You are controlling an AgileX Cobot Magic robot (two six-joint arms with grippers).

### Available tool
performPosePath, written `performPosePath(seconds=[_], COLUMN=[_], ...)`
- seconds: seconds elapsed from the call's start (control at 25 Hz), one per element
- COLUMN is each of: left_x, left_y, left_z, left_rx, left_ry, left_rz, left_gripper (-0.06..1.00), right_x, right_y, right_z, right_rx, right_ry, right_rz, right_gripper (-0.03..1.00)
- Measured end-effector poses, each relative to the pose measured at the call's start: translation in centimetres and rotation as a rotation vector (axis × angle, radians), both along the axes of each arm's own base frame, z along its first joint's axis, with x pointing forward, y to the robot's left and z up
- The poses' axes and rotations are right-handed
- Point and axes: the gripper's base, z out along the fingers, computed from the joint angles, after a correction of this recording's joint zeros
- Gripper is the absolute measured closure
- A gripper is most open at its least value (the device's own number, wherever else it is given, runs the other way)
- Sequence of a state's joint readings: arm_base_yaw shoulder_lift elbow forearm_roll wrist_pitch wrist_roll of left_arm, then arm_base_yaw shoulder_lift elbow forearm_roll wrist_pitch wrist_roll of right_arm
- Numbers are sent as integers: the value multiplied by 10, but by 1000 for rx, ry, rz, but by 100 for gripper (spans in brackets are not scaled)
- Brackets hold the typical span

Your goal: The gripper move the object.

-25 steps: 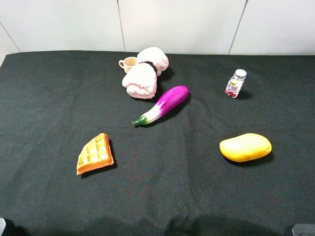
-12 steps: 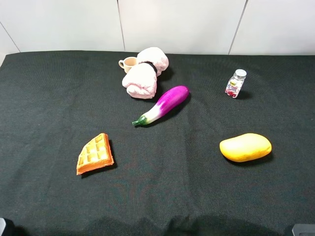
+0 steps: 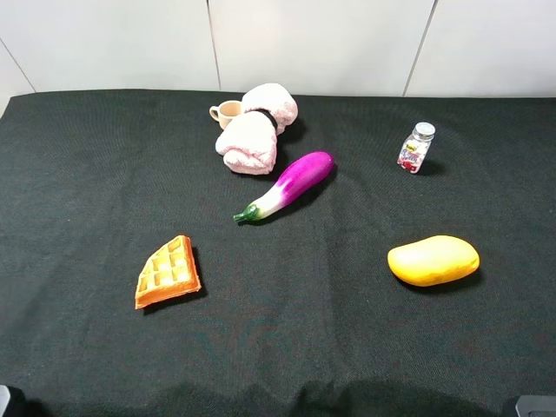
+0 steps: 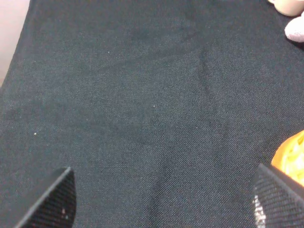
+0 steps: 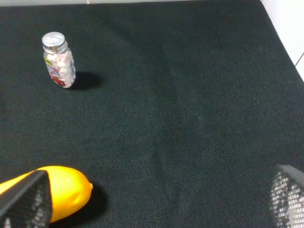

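The pale-pink rolled towel (image 3: 254,130), pinched by a dark band into two lobes, lies at the back middle of the black cloth, touching a small beige cup (image 3: 228,112). Only its edge shows in the left wrist view (image 4: 297,29). My left gripper (image 4: 164,204) is open and empty, high over bare cloth near the front left, far from the towel. My right gripper (image 5: 156,202) is open and empty over the front right, near the mango (image 5: 57,190). Neither claw shows clearly in the high view.
A purple eggplant (image 3: 287,184) lies just in front of the towel. An orange waffle piece (image 3: 168,272) lies front left, a yellow mango (image 3: 433,260) front right, and a small pill bottle (image 3: 415,148) stands at the back right. A white wall stands behind the table.
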State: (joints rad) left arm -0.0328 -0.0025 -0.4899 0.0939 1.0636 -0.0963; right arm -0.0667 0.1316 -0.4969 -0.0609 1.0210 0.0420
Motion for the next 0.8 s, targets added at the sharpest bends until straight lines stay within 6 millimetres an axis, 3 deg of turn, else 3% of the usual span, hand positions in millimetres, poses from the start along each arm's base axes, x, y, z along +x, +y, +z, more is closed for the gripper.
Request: performPosePath(seconds=[0.8], left_x=[0], left_y=[0], left_z=[0], left_rx=[1], left_ry=[0], left_rz=[0], left_gripper=[16], right_x=[0], right_y=[0], right_z=[0], right_rx=[1], right_ry=[0], right_rz=[0], right_gripper=[27])
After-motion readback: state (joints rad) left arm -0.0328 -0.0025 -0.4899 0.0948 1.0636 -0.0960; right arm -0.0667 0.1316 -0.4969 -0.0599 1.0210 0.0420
